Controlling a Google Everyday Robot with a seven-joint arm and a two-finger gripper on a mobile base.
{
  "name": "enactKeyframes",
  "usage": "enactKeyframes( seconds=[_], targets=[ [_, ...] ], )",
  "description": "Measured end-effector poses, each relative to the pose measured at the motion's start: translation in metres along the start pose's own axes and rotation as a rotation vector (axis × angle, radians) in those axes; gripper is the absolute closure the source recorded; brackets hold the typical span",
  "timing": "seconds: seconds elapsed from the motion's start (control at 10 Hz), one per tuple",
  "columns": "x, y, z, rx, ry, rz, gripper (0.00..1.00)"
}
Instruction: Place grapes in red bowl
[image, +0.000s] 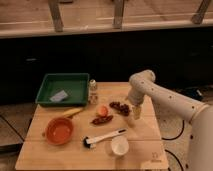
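The grapes (119, 106), a small dark maroon bunch, lie on the wooden table right of centre. My gripper (135, 112) hangs just to their right, pointing down at the table, open with nothing in it. The white arm reaches in from the right edge. The red bowl (60, 131) sits at the table's front left, orange-red, with nothing visible inside it.
A green tray (45, 92) holding a pale item stands at the back left, a small bottle (93, 86) beside it. An orange fruit (102, 110), a reddish-brown item (101, 119), a banana (72, 112), a brush (103, 137) and a white cup (119, 146) lie around the centre.
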Motion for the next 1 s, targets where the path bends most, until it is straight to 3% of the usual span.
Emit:
enactKeyframes(
  seconds=[0.4, 0.7, 1.0],
  targets=[
    [-0.003, -0.003, 0.008, -0.005, 0.004, -0.025, 0.33],
    [-0.008, -0.007, 0.013, -0.009, 0.007, -0.045, 0.34],
    [-0.011, -0.009, 0.017, -0.009, 0.010, -0.056, 0.42]
  ],
)
